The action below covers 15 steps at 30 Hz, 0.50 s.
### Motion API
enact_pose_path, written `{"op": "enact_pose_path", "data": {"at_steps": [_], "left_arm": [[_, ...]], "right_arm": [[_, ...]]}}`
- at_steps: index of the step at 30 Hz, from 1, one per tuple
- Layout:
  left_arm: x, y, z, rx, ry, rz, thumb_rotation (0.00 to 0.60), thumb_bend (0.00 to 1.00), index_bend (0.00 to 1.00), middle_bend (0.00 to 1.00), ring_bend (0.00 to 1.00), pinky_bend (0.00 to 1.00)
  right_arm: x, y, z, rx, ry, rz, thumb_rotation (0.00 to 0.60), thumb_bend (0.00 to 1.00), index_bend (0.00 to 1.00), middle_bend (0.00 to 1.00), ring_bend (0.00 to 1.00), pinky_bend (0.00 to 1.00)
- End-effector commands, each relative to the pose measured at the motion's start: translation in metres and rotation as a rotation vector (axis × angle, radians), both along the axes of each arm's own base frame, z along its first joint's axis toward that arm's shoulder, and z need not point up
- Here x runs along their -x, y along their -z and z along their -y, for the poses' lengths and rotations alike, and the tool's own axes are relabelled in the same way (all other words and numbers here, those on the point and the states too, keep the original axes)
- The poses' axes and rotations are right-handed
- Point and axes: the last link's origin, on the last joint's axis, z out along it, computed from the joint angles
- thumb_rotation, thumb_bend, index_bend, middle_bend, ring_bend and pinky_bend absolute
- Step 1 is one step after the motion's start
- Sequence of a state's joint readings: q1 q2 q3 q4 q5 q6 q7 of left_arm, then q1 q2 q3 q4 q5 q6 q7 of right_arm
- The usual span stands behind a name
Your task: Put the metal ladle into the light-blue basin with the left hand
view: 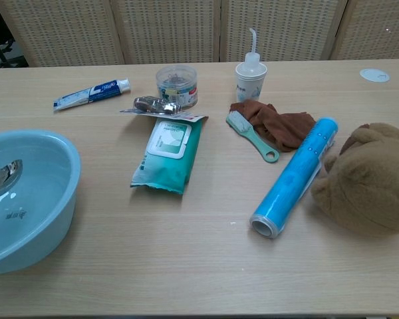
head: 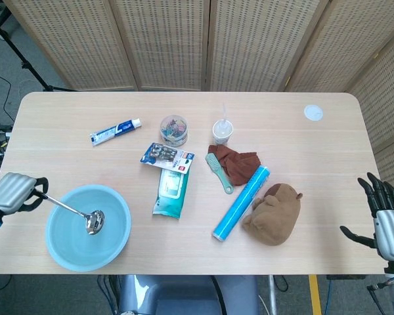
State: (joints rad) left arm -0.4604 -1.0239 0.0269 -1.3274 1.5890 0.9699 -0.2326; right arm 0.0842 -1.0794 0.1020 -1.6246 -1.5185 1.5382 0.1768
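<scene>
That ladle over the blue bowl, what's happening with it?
The robot's left hand holds the metal ladle by its handle, with the scoop inside the light-blue basin. It hasn't let go yet. The right hand waits open at the table's other end, holding nothing.

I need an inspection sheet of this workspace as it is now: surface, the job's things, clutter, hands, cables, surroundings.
Surface: wooden table, dry as far as seen.
Job's things: ladle has its bowl inside the blue basin, handle over the left rim.
Clutter: toothpaste, jar, blister pack, wipes, squeeze bottle, brush, brown cloth, blue roll, plush toy, white disc.
Hands: left hand holds the ladle handle; right hand empty, fingers apart, off the table edge.
Cables: black cables on the floor, far left.
Surroundings: woven screens behind.
</scene>
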Motion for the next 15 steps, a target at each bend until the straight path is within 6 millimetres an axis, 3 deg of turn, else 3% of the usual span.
{"op": "enact_pose_path", "data": {"at_steps": [1, 9, 15], "left_arm": [[-0.004, 0.006, 0.004, 0.052, 0.006, -0.068, 0.600, 0.55, 0.87, 0.99, 0.95, 0.90], [-0.029, 0.021, 0.001, 0.102, 0.082, -0.211, 0.600, 0.56, 0.87, 0.99, 0.95, 0.90], [-0.050, 0.044, -0.005, 0.163, 0.118, -0.323, 0.600, 0.55, 0.88, 0.99, 0.95, 0.90]], "right_arm": [[0.001, -0.001, 0.001, 0.002, 0.002, 0.002, 0.600, 0.00, 0.00, 0.00, 0.00, 0.00], [0.000, -0.001, 0.001, -0.002, 0.002, 0.008, 0.600, 0.00, 0.00, 0.00, 0.00, 0.00], [0.001, 0.001, 0.001, -0.010, 0.003, 0.014, 0.600, 0.00, 0.00, 0.00, 0.00, 0.00]]}}
